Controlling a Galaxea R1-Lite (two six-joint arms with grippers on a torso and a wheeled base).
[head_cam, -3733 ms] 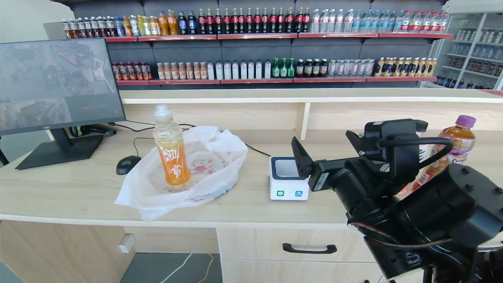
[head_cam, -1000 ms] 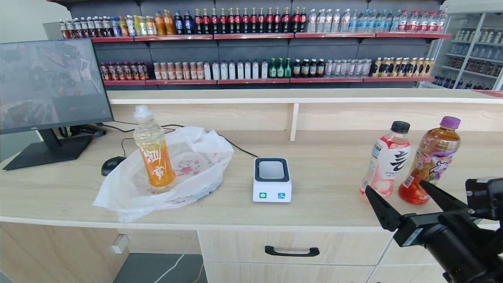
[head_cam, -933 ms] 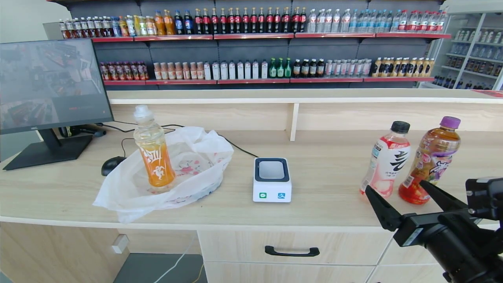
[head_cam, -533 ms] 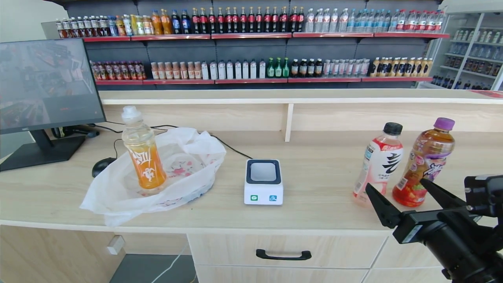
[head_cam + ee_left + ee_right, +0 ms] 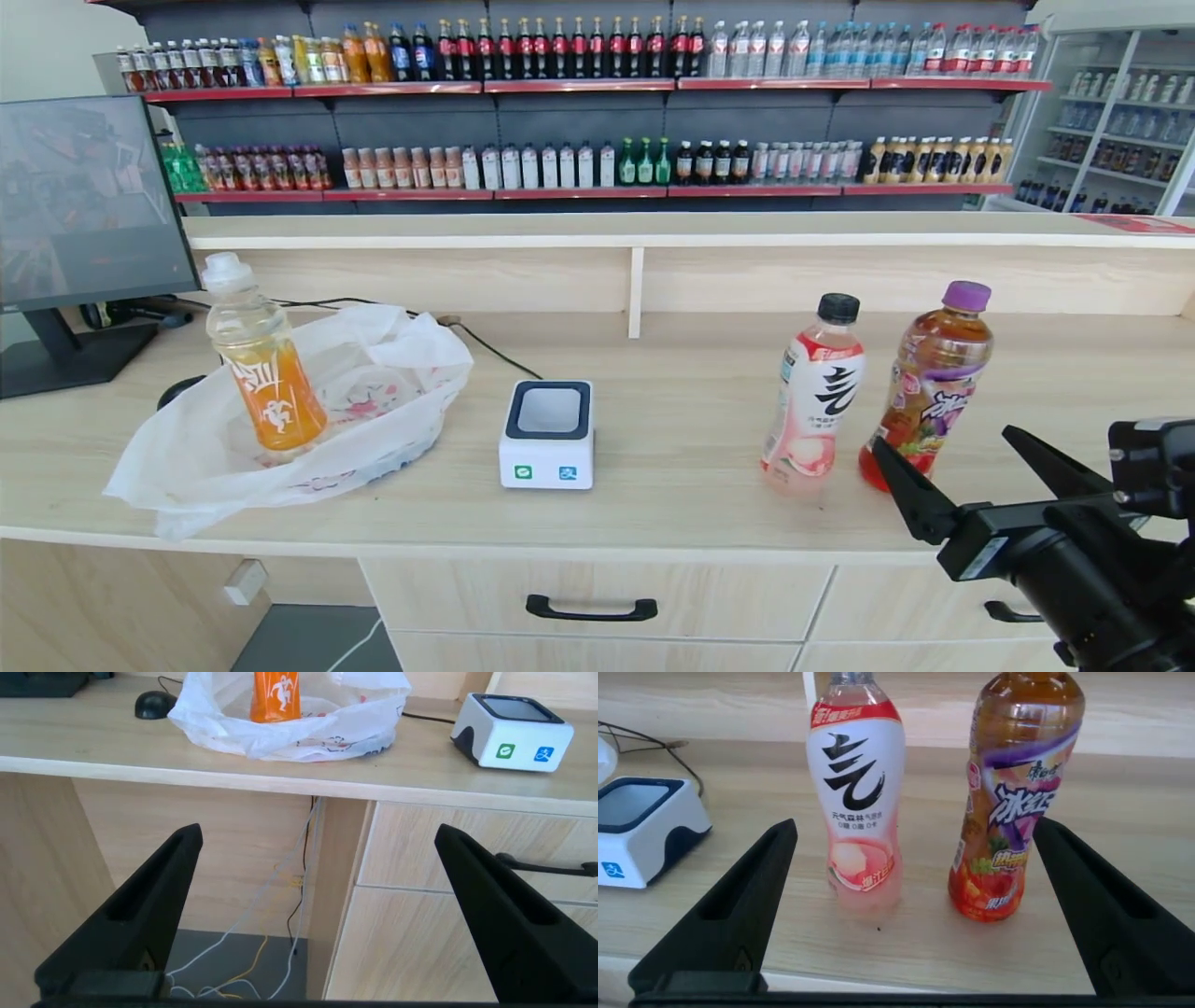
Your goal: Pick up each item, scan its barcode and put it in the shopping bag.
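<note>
Left claw [image 5: 318, 835] wide, below tabletop [image 5: 84, 737] level. Right claw [image 5: 945, 446] spread wide, empty, at the tabletop edge. Just ahead of it: pink bottle [image 5: 864, 803] and purple-capped bottle [image 5: 1018, 793], upright, side by side, untouched. Farther, to its left: scanner [image 5: 548, 434], then shopping bag [image 5: 373, 373] holding orange bottle [image 5: 261, 373]. Step, judged: approach for the second pick. Next: centre on one bottle, clearing its neighbour.

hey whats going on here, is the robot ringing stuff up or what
A two-armed robot is working a shop checkout. One orange drink bottle already stands in the shopping bag on the counter, left of the scanner. A pink bottle and a purple-capped bottle stand upright on the right, not yet picked up. The right gripper is open and empty, just in front of those two. The left gripper is open and empty too, low in front of the counter.
</note>
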